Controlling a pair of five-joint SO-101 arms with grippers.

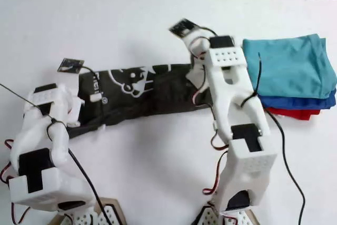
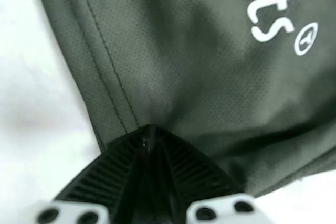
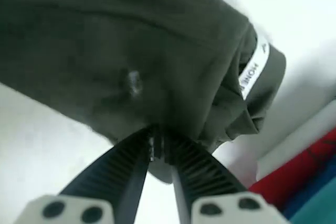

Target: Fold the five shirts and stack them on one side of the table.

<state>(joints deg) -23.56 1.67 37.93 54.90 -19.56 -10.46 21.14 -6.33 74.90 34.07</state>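
Left fingers [image 2: 128,158] and right fingers [image 3: 131,156] are both clamped on dark shirt [image 1: 142,93]; folded stack [image 1: 295,72] at 2 o'clock on desk [image 1: 158,172].

Dark shirt [image 1: 147,96] — white print, teal-blue-red stack [image 1: 292,67]

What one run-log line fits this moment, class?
phase: folding | left end effector: shut on dark shirt | right end effector: shut on dark shirt | stack: teal, blue, red shirts, folded

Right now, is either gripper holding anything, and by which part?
Both pinch the dark shirt: left gripper on a stitched edge, right gripper on the bunched end near the label.
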